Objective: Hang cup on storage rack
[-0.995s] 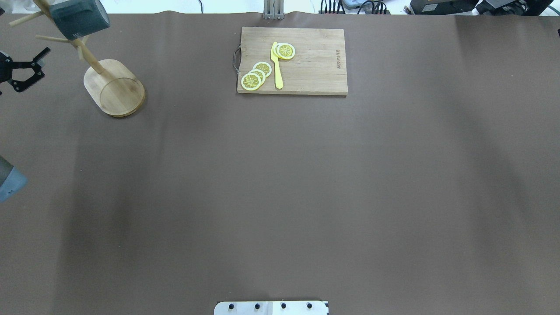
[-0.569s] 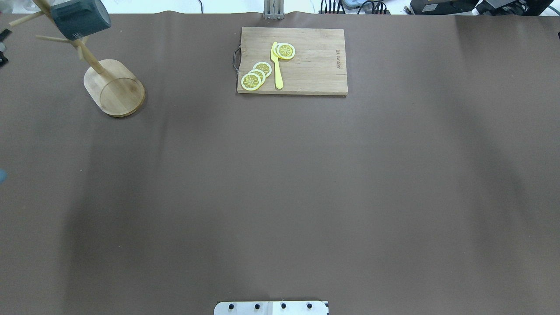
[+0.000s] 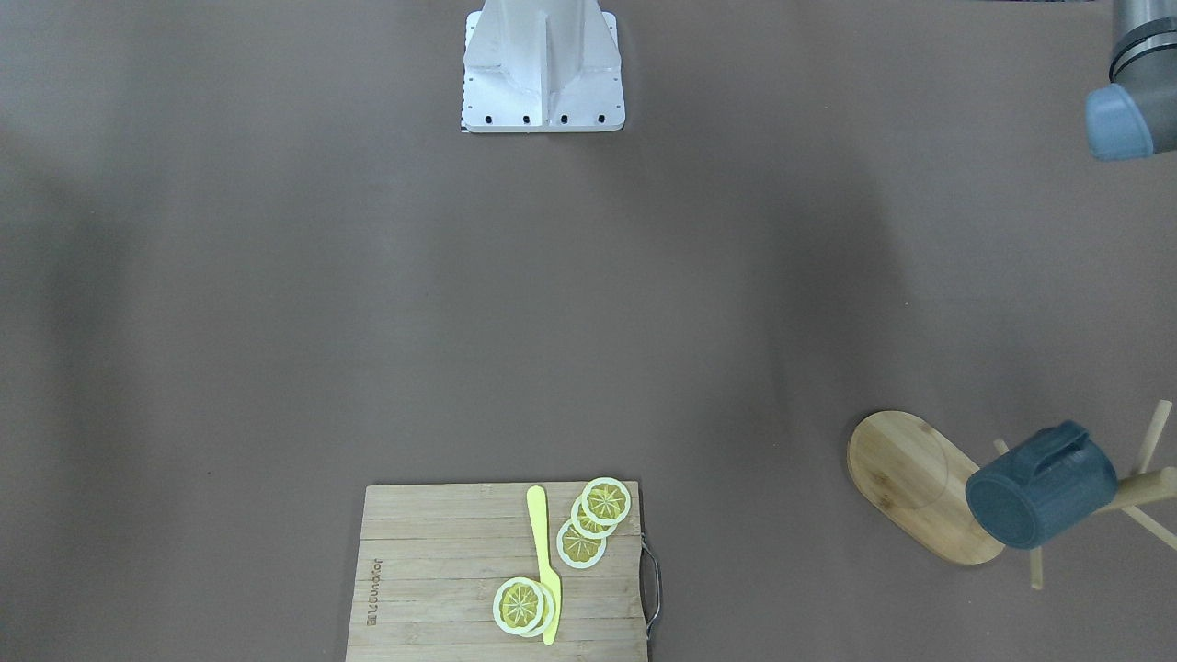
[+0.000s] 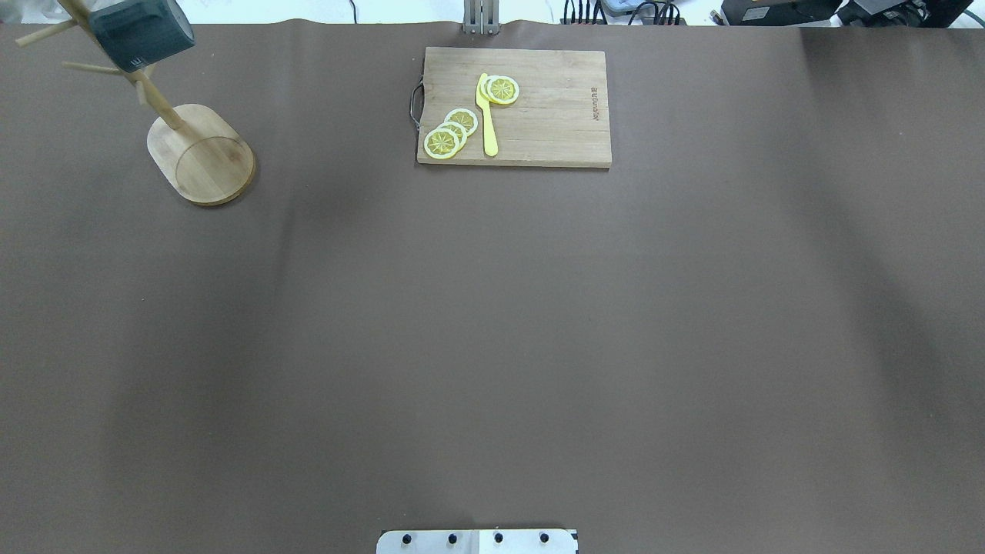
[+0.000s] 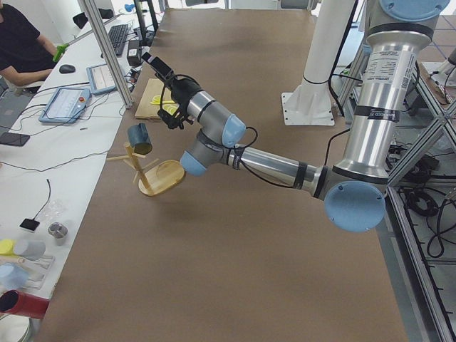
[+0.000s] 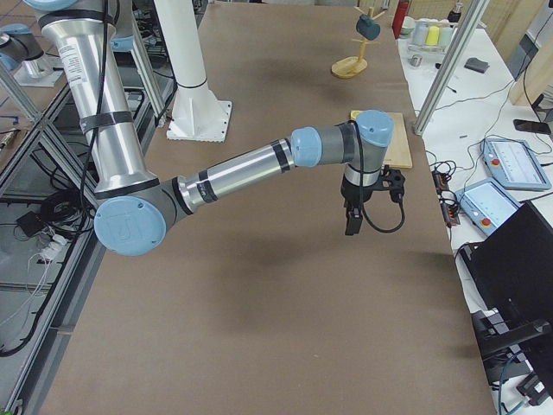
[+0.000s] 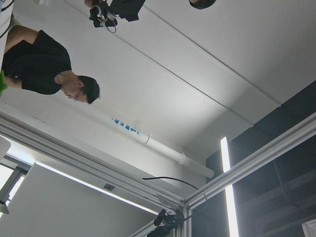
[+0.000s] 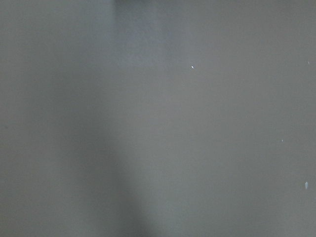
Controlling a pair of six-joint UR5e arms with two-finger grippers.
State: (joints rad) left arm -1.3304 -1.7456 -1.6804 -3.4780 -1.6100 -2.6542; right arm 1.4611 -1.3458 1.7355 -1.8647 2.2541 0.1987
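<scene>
The dark blue-grey cup (image 4: 138, 32) hangs with its mouth over a peg of the bamboo storage rack (image 4: 202, 154) at the table's far left. It lies tilted, with its bottom toward the front-facing camera (image 3: 1042, 485). The rack's oval base (image 3: 906, 478) rests flat on the table. No gripper touches the cup. My left gripper (image 5: 153, 63) is raised high above and beyond the rack, seen only in the exterior left view, so I cannot tell its state. My right gripper (image 6: 350, 226) hangs over bare table near the cutting board, seen only in the exterior right view, state unclear.
A bamboo cutting board (image 4: 554, 115) with a metal handle holds lemon slices (image 4: 450, 132) and a yellow knife (image 4: 487, 115) at the table's far middle. My left arm's wrist joint shows at the front-facing view's top right. Operators' benches run along the table's far edge.
My left gripper, open at the overhead view's left edge one second ago, has moved away and left that view. The cup stays on the rack.
</scene>
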